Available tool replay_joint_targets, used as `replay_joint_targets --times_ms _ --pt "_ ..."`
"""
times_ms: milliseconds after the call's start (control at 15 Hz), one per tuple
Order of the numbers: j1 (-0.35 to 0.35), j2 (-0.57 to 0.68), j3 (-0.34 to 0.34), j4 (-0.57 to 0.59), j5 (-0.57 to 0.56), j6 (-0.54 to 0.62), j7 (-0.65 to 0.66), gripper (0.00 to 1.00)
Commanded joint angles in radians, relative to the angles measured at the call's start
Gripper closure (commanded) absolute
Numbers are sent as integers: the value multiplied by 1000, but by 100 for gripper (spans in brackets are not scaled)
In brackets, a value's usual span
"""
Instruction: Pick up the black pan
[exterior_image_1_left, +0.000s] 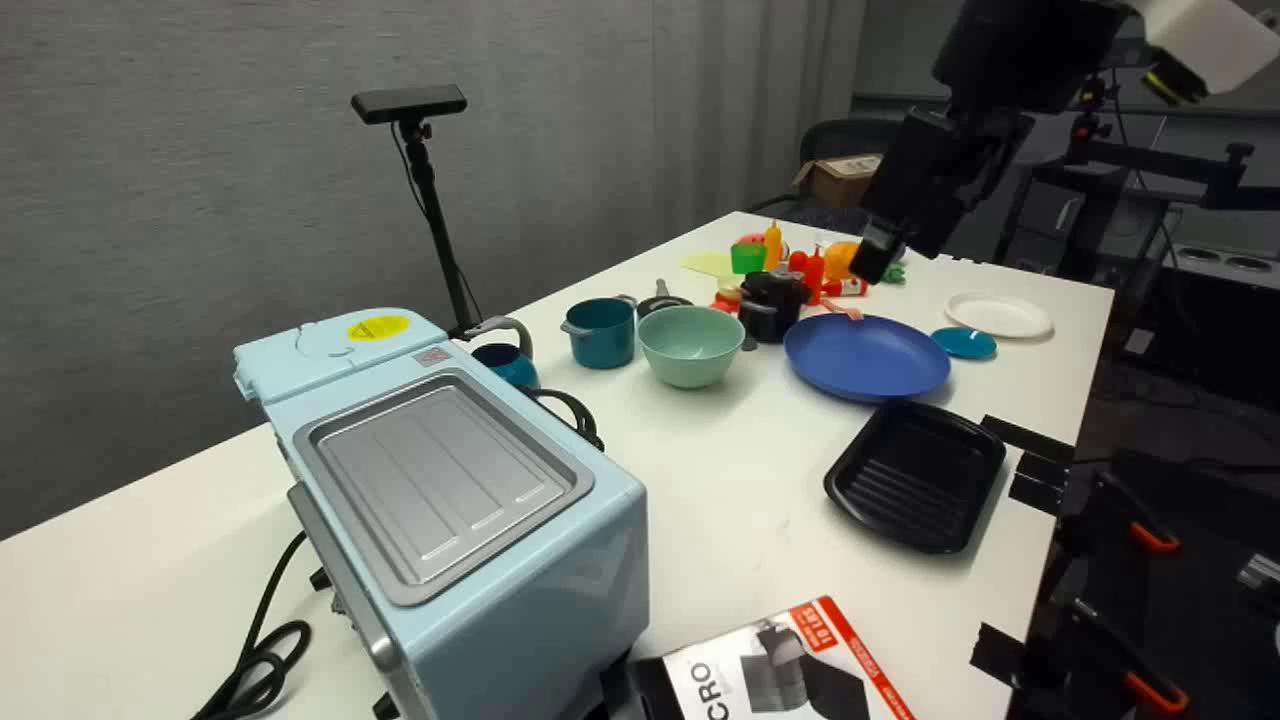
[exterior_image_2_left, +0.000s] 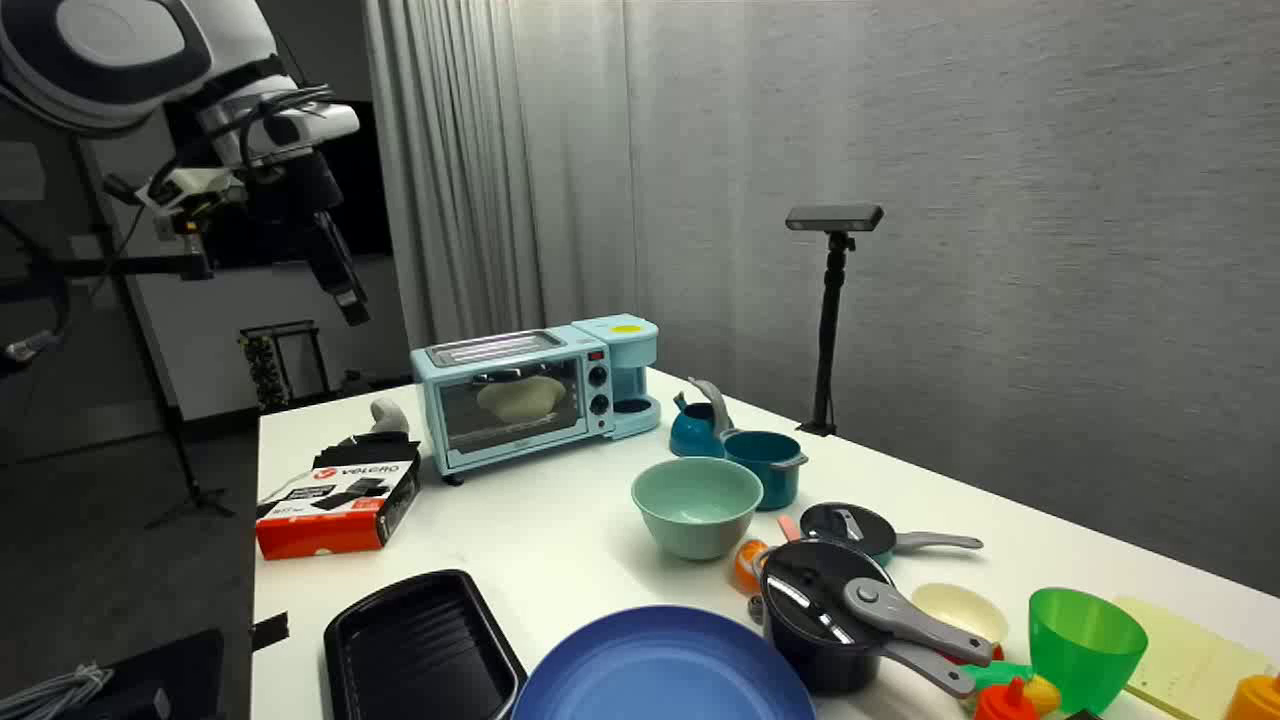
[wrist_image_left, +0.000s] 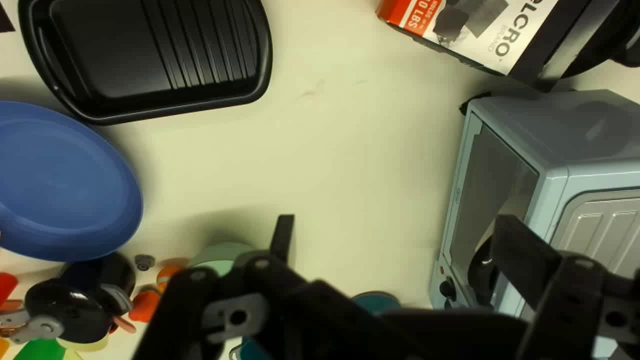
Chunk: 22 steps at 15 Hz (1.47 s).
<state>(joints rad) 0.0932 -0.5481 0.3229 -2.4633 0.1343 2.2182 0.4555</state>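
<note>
Fingers wide apart, black pan on the table, “VELCRO” and “10 LBS” on a box.

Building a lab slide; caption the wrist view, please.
Wrist view: jaws open and empty above the tabletop; black pan, not yet grasped, beside a blue plate, toaster oven at right.

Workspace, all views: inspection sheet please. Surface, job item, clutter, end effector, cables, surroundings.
Surface: white table, dark patches along an edge.
Job item: black pan, ridged, lying on the table, ungripped, close to the blue plate; contact unclear.
Clutter: Velcro box, mint bowl, toaster oven, lidded pot.
End effector: open, holding nothing, above the table.
Cables: black cable, looped beside the toaster oven.
Surroundings: gray curtain, stand-mounted camera.
</note>
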Motion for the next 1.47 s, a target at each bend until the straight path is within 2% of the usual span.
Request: replay_joint_targets --times_ms 0,867,933,1000,1200,1400 --pt "13 2 -12 1 -9 -2 7 0" --pt "13 2 -12 1 -9 -2 7 0" --pt "16 31 -11 18 -15 -12 -10 0" --pt "13 57 -12 44 -40 -74 -36 0" --pt "-22 133 -3 78 -116 -13 -18 0" --pt "-83 223 0 130 -217 118 81 0"
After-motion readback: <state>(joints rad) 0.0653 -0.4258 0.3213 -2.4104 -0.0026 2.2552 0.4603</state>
